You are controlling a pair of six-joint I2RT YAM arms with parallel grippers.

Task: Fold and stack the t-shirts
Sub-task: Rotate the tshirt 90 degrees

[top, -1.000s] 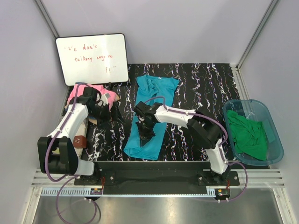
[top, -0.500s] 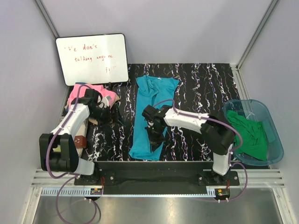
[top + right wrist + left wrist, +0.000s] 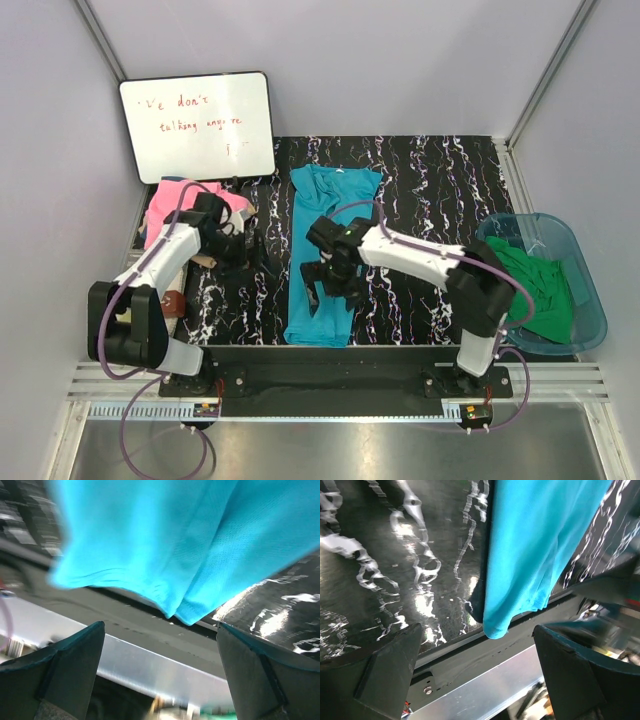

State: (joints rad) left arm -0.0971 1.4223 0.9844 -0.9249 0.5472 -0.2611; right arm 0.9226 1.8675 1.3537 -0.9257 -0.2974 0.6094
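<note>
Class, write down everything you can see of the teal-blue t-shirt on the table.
The teal-blue t-shirt is soft, plain cloth, folded lengthwise into a long narrow strip. It lies flat on the black marbled mat, running from its far side to the near edge, where the layered end reaches the rim. The right gripper hangs open over its near end; contact cannot be told.

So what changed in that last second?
The right pincer slid toward the robot's right, dragging the teal t-shirt's near end with it, then opened and let go. The left pincer stayed open beside the pink t-shirt; the green t-shirts in the tub did not move.
</note>
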